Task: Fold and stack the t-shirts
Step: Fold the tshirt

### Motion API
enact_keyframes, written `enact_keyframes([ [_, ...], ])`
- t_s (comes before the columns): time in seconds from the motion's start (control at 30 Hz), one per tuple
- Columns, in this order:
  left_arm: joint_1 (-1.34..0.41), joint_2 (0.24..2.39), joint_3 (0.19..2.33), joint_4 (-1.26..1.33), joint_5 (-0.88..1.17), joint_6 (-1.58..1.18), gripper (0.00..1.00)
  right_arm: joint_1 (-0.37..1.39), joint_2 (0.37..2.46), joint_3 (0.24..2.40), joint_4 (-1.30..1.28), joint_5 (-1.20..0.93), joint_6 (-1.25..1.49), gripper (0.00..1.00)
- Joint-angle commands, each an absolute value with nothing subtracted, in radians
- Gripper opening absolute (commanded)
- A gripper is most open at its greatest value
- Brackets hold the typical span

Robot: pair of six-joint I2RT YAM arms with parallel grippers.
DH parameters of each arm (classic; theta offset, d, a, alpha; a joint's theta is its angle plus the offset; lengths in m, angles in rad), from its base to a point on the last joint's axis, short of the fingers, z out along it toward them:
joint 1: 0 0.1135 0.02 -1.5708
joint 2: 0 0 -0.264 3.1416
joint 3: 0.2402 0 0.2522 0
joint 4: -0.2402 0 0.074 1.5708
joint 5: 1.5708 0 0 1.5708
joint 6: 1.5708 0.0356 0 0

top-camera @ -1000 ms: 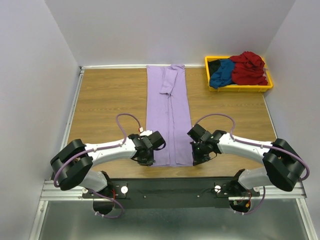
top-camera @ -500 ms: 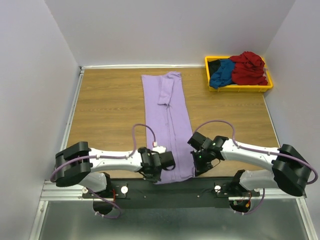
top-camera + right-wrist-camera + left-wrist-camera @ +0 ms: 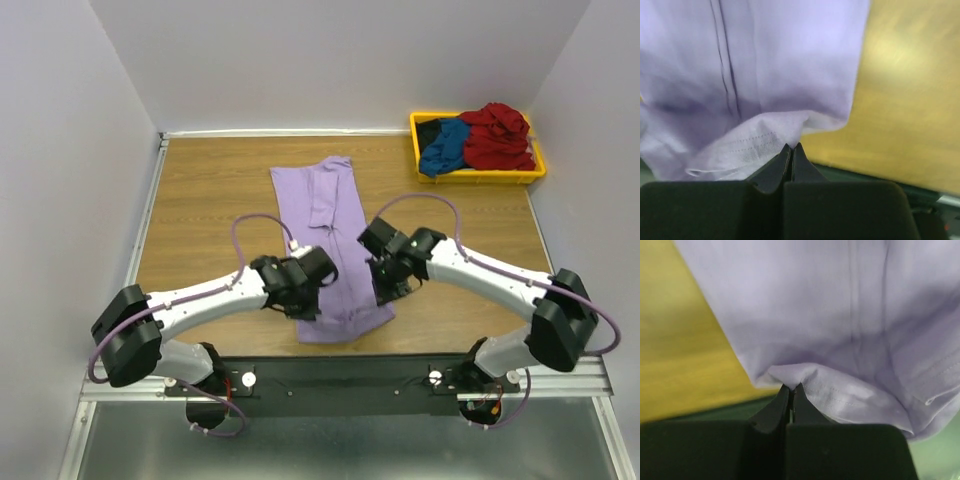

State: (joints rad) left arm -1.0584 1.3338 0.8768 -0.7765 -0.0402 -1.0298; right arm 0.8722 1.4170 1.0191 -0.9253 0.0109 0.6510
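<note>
T-shirt (image 3: pixel 322 205) in left claw (image 3: pixel 791 387), right claw (image 3: pixel 791 146)

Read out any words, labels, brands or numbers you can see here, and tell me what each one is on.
None can be read in any view. The lavender t-shirt, the yellow bin and the shirts piled in it show no print, tag or label; the wrist views show only hem stitching.

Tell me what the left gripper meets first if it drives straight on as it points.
The lavender t-shirt: its hem sits pinched in the left gripper, and more of its cloth likely fills the line ahead.
</note>
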Motion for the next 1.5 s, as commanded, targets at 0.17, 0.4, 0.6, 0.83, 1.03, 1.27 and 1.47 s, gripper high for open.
enact_keyframes([
  [0.17,-0.727,1.361,0.963,-0.597,-0.207,-0.730,0.00,0.706,1.633,1.317,-0.844,0.212,0.393,0.01],
  [0.4,-0.618,1.413,1.022,-0.496,-0.270,-0.640,0.00,0.660,1.778,1.477,-0.778,0.210,0.334,0.01],
  [0.6,-0.571,1.457,1.040,-0.427,-0.299,-0.598,0.00,0.634,1.864,1.575,-0.762,0.215,0.304,0.01],
  [0.83,-0.538,1.505,1.029,-0.345,-0.301,-0.578,0.00,0.600,1.913,1.621,-0.735,0.218,0.284,0.01],
  [1.03,-0.526,1.571,1.034,-0.272,-0.327,-0.560,0.00,0.566,1.951,1.625,-0.696,0.213,0.276,0.01],
  [1.27,-0.508,1.643,1.034,-0.216,-0.347,-0.546,0.00,0.548,1.999,1.603,-0.638,0.216,0.267,0.01],
  [1.47,-0.503,1.693,1.035,-0.189,-0.353,-0.537,0.10,0.540,2.037,1.603,-0.607,0.215,0.262,0.08],
])
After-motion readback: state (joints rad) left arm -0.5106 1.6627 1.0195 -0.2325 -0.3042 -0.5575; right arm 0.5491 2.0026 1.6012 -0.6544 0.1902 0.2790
